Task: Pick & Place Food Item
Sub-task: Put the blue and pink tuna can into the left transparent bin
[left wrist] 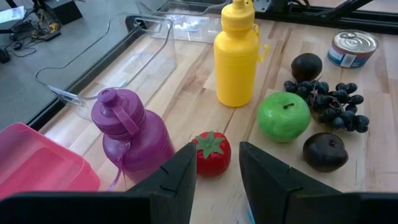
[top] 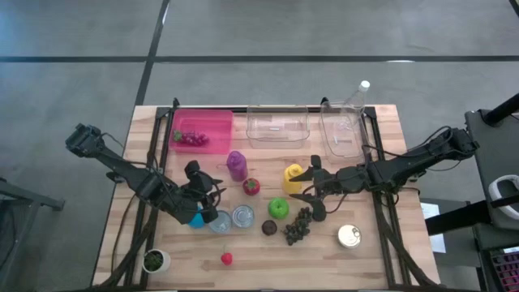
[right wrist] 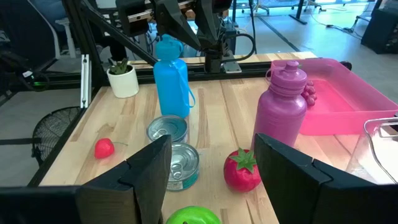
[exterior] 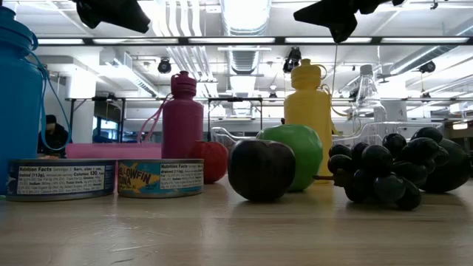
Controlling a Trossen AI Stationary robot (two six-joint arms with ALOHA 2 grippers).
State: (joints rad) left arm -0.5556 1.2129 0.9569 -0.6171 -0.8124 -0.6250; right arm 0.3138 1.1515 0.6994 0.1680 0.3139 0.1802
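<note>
A red tomato with a green top [left wrist: 211, 153] stands on the wooden table between the purple bottle [left wrist: 132, 133] and the green apple [left wrist: 283, 116]. My left gripper [left wrist: 216, 180] hangs open above the table, pointing at the tomato, which lies beyond its fingertips; in the high view it [top: 212, 191] is left of the tomato [top: 252, 186]. My right gripper [top: 306, 193] hangs open beside the yellow bottle [top: 293, 177], above the apple [top: 278, 208], with nothing between its fingers [right wrist: 149, 171]. A dark plum [top: 269, 228] and dark grapes [top: 298, 225] lie near the apple.
A pink bin [top: 212, 122] holding red grapes, two clear containers [top: 277, 126] [top: 342, 130] and a clear bottle [top: 357, 93] line the far edge. A blue bottle [top: 197, 217], two cans [top: 220, 221] [top: 243, 216], a third can [top: 349, 236], a small red fruit [top: 226, 259] and a potted plant [top: 155, 260] stand nearer.
</note>
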